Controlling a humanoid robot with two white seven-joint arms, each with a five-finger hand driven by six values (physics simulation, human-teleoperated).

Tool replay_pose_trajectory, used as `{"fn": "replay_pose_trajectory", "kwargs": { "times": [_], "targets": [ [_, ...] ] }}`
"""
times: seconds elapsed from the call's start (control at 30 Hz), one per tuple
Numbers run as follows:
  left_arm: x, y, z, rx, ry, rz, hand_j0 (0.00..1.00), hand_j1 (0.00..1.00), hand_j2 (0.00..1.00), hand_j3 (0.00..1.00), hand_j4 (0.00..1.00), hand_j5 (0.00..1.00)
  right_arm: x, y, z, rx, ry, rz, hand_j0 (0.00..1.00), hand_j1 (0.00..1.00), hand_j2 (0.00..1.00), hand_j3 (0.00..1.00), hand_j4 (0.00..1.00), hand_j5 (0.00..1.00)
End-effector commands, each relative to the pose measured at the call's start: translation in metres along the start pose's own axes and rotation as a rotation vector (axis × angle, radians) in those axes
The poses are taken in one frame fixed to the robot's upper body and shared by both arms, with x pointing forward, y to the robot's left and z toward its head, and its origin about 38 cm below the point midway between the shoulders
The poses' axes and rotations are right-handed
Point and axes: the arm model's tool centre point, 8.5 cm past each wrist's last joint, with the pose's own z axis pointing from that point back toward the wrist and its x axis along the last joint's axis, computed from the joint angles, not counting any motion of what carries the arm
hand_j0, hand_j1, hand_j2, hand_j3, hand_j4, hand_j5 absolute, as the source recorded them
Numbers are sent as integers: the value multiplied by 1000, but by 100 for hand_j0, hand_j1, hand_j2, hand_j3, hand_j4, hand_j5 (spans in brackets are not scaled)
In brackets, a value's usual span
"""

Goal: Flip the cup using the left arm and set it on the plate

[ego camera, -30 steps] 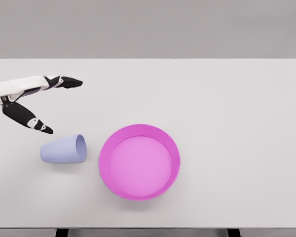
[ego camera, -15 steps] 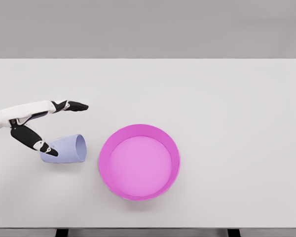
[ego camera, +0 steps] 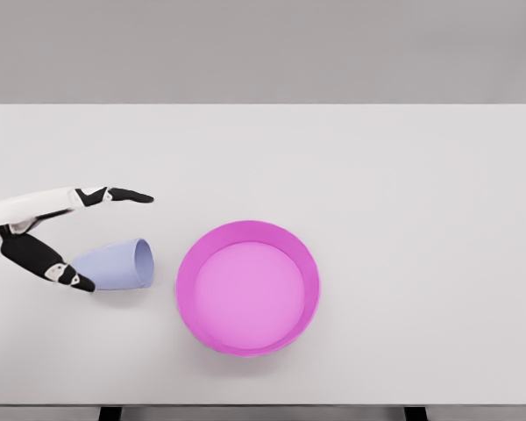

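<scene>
Head view shows one cup (ego camera: pixel 116 264) lying on its side beside one plate (ego camera: pixel 247 288), the left hand (ego camera: pixel 48 230) spread apart around the cup's base.

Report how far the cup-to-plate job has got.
Done: nothing finished; the lavender cup lies on its side on the table, left of the empty pink plate.
In hand: the left hand is open around the cup's base end, not gripping.
Left: grasp, turn upright, place on the plate.
</scene>
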Motion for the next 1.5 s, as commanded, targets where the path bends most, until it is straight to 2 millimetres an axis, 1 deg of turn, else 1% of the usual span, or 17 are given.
{"fn": "replay_pose_trajectory", "kwargs": {
  "times": [0.0, 0.07, 0.13, 0.23, 0.33, 0.4, 0.57, 0.67, 0.93, 1.0, 1.13, 1.2, 1.47],
  "targets": [
    [-3, 1, -3, 29, 7, 80, 100, 100, 100, 100, 100, 100, 0, 0, 0, 0, 0, -1, 100, 100, 100, 100, 100, 100],
    [-8, -7, -8, 28, -7, 109, 100, 100, 100, 100, 100, 100, 0, 0, 0, 0, 0, -1, 100, 100, 100, 100, 100, 100],
    [-14, -12, -12, 25, 14, 140, 100, 100, 100, 100, 100, 100, 0, 0, 0, 0, 0, -1, 100, 100, 100, 100, 100, 100],
    [-17, -13, -12, 23, 40, 159, 100, 100, 100, 100, 100, 100, 0, 0, 0, 0, 0, -1, 100, 100, 100, 100, 100, 100],
    [-21, -18, -11, 9, 69, 164, 100, 100, 100, 100, 100, 100, 0, 0, 0, 0, 0, -1, 100, 100, 100, 100, 100, 100],
    [-29, -22, -11, -15, 139, 158, 100, 100, 100, 100, 100, 100, 0, 0, 0, 0, 0, -1, 100, 100, 100, 100, 100, 100],
    [-31, -23, -11, -22, 160, 154, 100, 100, 100, 100, 100, 100, 0, 0, 0, 0, 0, -1, 100, 100, 100, 100, 100, 100],
    [-35, -25, -15, -21, 181, 172, 100, 100, 100, 100, 100, 100, 0, 0, 0, 0, 0, -1, 100, 100, 100, 100, 100, 100],
    [-40, -26, -14, -27, 234, 191, 100, 100, 100, 100, 100, 100, -1, 0, 0, 0, 1, 0, 100, 100, 100, 100, 100, 100],
    [-43, -27, -14, -35, 270, 186, 100, 100, 100, 100, 100, 100, 0, 0, 0, 0, 0, -1, 100, 100, 100, 100, 100, 100],
    [-44, -28, -14, -36, 272, 186, 100, 100, 100, 100, 100, 100, 0, 0, 0, 0, 0, -1, 100, 100, 100, 100, 100, 100],
    [-45, -31, -24, -33, 251, 202, 100, 100, 100, 100, 100, 100, 0, 0, 0, 0, 0, -1, 100, 100, 100, 100, 100, 100],
    [-50, -33, -19, -50, 315, 178, 100, 100, 100, 100, 100, 100, 0, 0, 0, 0, 0, -1, 100, 100, 100, 100, 100, 100]
  ]
}}
